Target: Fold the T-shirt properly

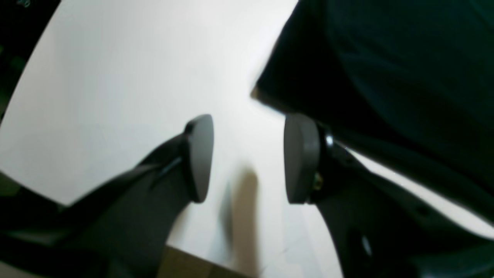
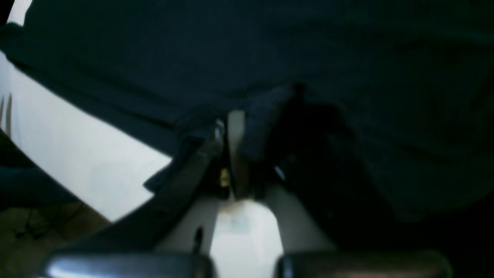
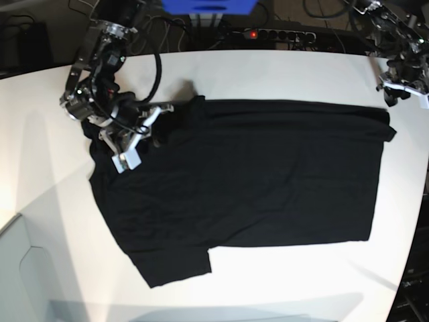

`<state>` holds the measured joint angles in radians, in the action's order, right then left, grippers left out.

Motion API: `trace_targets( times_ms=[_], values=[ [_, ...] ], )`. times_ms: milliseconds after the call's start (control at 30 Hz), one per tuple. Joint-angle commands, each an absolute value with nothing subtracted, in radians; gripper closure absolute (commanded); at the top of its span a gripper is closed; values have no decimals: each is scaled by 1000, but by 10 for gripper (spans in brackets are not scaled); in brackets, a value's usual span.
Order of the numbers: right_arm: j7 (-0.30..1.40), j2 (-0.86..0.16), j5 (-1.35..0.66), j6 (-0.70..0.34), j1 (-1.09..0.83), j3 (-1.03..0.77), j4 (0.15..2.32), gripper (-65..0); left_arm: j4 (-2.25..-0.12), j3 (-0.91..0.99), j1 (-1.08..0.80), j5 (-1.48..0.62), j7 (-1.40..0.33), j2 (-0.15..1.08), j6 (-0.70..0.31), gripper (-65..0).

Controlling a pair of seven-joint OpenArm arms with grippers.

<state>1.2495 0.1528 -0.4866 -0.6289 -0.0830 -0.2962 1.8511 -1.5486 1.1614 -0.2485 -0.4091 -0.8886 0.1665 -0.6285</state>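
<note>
The black T-shirt lies spread on the white table, plain face up, with one sleeve pointing toward the front edge. My right gripper sits at the shirt's far-left edge and is shut on a bunched fold of the cloth; in the right wrist view the right gripper is half buried in dark fabric. My left gripper hangs open over bare table with nothing between its pads, just beside a corner of the shirt. In the base view the left gripper is by the shirt's far-right corner.
A power strip with a red light and cables lie behind the table's far edge, beside a blue box. The table's right edge runs close to the shirt's right side. The table's front-left corner is cut off.
</note>
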Motion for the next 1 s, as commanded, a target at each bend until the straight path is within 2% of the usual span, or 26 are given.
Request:
trace_targets(
  times_ms=[0, 300, 533, 967],
  values=[
    [1233, 157, -506, -616, -58, -295, 1848, 0, -1569, 1167, -251, -421, -871, 186, -633, -284],
    [1222, 157, -510, -616, 50, -295, 1676, 0, -1569, 1165, -251, -421, -871, 170, -633, -284],
    [1148, 157, -512, -616, 59, -292, 1649, 0, -1569, 1164, -251, -418, -871, 166, -633, -284],
    [1148, 157, -510, -615, 157, -251, 1647, 0, -1569, 1164, -251, -418, -871, 165, -633, -284]
  ],
)
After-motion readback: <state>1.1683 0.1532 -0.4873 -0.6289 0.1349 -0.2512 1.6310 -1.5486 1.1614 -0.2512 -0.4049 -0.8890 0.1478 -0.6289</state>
